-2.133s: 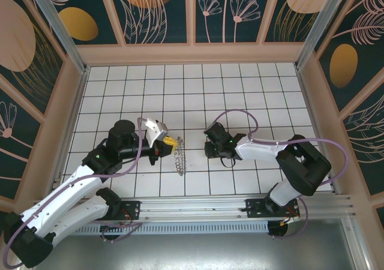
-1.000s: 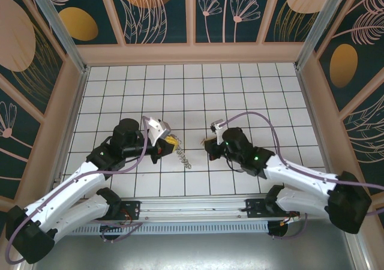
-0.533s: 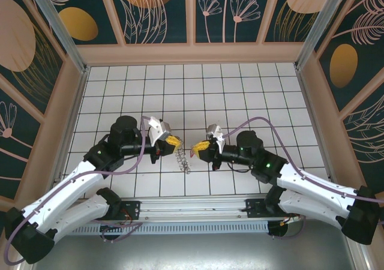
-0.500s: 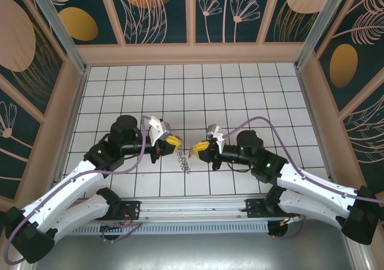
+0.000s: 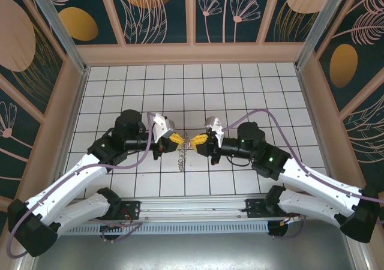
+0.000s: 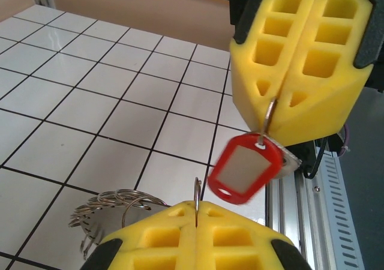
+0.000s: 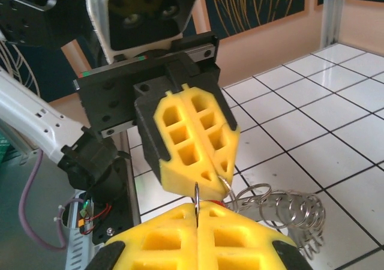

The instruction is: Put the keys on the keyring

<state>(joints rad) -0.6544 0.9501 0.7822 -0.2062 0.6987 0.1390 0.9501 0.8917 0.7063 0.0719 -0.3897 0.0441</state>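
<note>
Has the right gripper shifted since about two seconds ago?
Yes. Against the floor tiles, the right gripper, shut on the keys, has moved left, nearly meeting the left gripper that holds the keyring.

— What kind of place is this?
— A lab test cell. A white gridded tabletop [image 5: 240,90] lies beneath the left gripper [image 5: 177,141] and right gripper [image 5: 199,141], leaf-printed panels [image 5: 156,12] wall it in beyond them, and aluminium posts [image 5: 57,21] and a mounting rail [image 5: 198,205] frame it.

Red keys [image 6: 246,175] in right fingers [image 6: 282,60]
</note>
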